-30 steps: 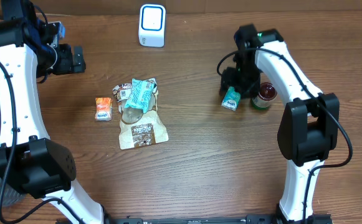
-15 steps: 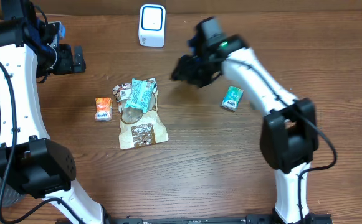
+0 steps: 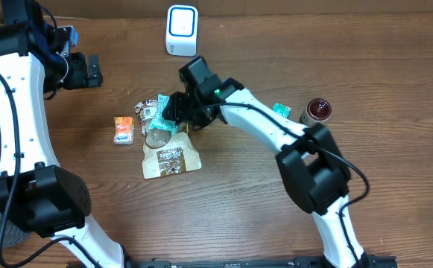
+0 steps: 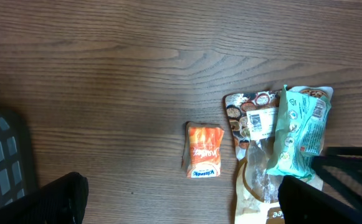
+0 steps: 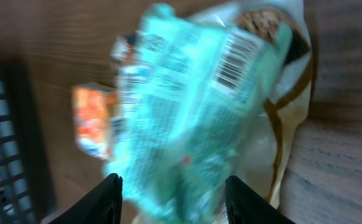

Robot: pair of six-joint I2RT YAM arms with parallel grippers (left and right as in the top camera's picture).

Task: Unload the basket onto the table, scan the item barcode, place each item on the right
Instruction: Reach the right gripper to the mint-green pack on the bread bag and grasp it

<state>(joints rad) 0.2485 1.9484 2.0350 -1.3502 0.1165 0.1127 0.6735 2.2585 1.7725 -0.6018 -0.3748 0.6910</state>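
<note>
The worktop (image 3: 276,223) carries a small heap of snack packs, and the right arm (image 3: 261,126) lies stretched far across it, elbow low and wrist angled down over that heap. The left arm (image 3: 15,97) stands well off to the side. The left pincer (image 3: 93,71) has its jaws spread wide and holds nothing, so the right arm is clearly the nearer one.

A brown bag (image 3: 170,160) lies flat at the bottom of the heap, just beneath and on the near side of the right pincer (image 3: 170,112). On top of the bag lies the teal packet (image 4: 299,137), which looks to be the item chosen for scanning. It sits directly under that pincer. Its long axis runs away from the fingers (image 5: 112,193), so they stand across its narrow width.

The jaws are apart, one on each side of the packet. The wrist view is smeared, so it cannot be told whether either one touches the film. No grip shows.

The scanner (image 3: 182,30) stands upright beyond the right pincer, near the far edge of the worktop. An orange packet (image 3: 124,130) lies apart from the heap, past the fingertips. The barcode (image 5: 233,62) faces up at the packet's far end. A lift would therefore need the packet turned to face the scanner.
</note>
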